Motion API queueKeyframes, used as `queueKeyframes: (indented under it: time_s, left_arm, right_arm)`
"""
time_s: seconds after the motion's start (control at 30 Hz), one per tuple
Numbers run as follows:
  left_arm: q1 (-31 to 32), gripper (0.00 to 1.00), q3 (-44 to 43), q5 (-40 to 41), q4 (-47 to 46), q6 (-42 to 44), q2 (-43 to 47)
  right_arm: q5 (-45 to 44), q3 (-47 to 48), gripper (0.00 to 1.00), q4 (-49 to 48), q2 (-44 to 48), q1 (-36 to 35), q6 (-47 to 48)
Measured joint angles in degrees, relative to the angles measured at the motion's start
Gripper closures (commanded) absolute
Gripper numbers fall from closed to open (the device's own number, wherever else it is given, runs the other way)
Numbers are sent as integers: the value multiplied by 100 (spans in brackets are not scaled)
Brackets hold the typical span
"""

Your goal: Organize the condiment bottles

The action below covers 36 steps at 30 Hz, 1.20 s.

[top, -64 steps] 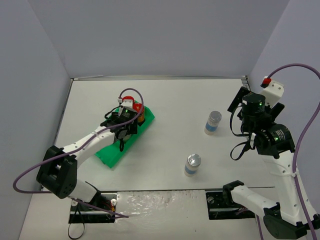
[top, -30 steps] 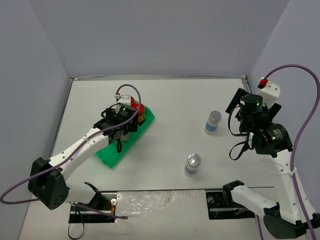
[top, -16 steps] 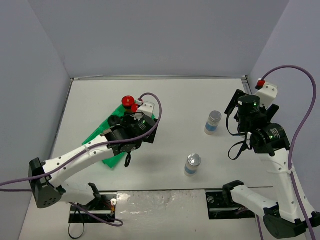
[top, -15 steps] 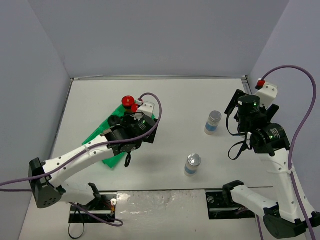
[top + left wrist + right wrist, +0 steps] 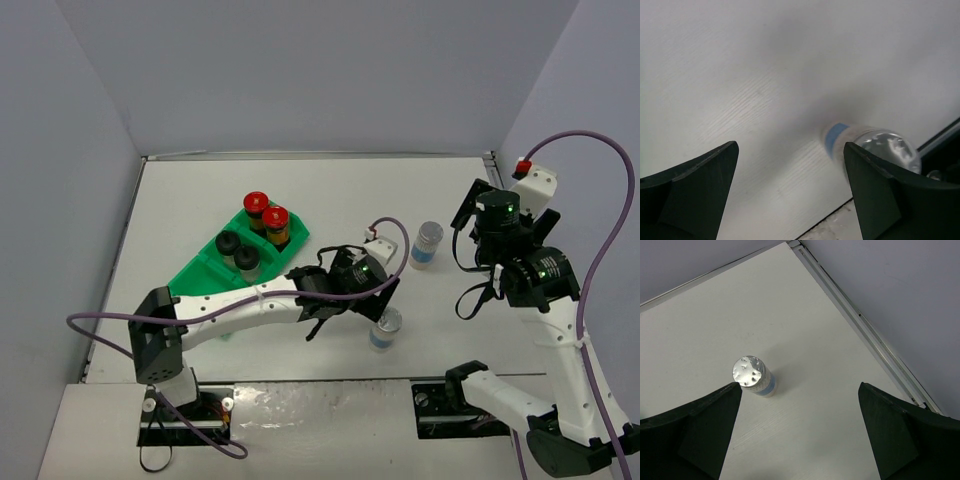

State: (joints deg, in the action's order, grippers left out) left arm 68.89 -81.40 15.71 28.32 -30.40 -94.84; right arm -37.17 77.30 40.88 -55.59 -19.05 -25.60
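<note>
Top external shows two red-capped jars [image 5: 256,203] [image 5: 276,218], two black-capped jars [image 5: 227,244] [image 5: 247,258], two silver-capped jars [image 5: 429,235] [image 5: 387,322]; both end effectors [image 5: 790,147] [image 5: 800,387] spread.

Six upright jars [image 5: 277,216], silver-capped pair [image 5: 428,235] apart

Green tray [image 5: 200,268], red-capped amber jars [image 5: 256,203], black-capped pale jars [image 5: 227,244], silver-capped blue-labelled jars [image 5: 428,240], white table [image 5: 330,190]
</note>
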Motion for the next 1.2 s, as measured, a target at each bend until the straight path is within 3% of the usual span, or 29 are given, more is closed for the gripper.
queueKeyframes:
  time_s: [0.27,0.57,1.07,1.2]
  left_arm:
    - [428,16,-675,-435,-367,27,-480]
    - [602,16,-864,-605,-423,23,-1000]
    - [955,18,-871,-95,240,-62,-1050]
    - [955,25,-871,31,345,-110,-1050]
  right_arm:
    - [0,-29,0,4,2,0,-5]
    - [-2,-39,0,2,2,0,-3]
    - [-2,-190,0,2,70,0,-9]
    - [-2,-190,0,2,74,0,-10]
